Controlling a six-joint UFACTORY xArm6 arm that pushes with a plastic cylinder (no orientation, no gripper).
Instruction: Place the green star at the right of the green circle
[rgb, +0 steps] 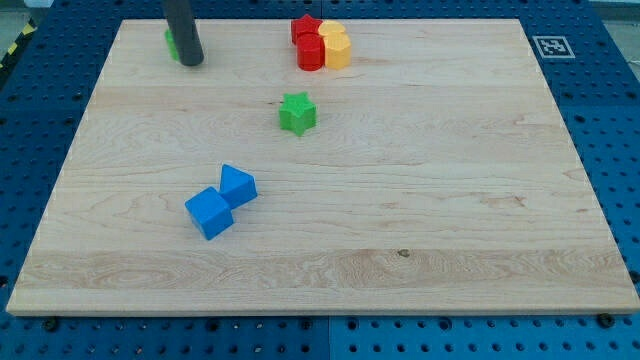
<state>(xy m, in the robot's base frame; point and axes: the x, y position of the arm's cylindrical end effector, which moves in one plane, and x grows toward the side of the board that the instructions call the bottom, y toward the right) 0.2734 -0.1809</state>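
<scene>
One upright rod, my tip (192, 62) touching the green circle (171, 42) (half hidden), green star (297, 113) apart.

Green block (171, 42) mostly hidden behind rod; shape unclear.

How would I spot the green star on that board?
Start at the wooden board and look just above its middle, below the red and yellow cluster. The green star sits alone there, the only fully visible green block, with pointed arms.
</scene>
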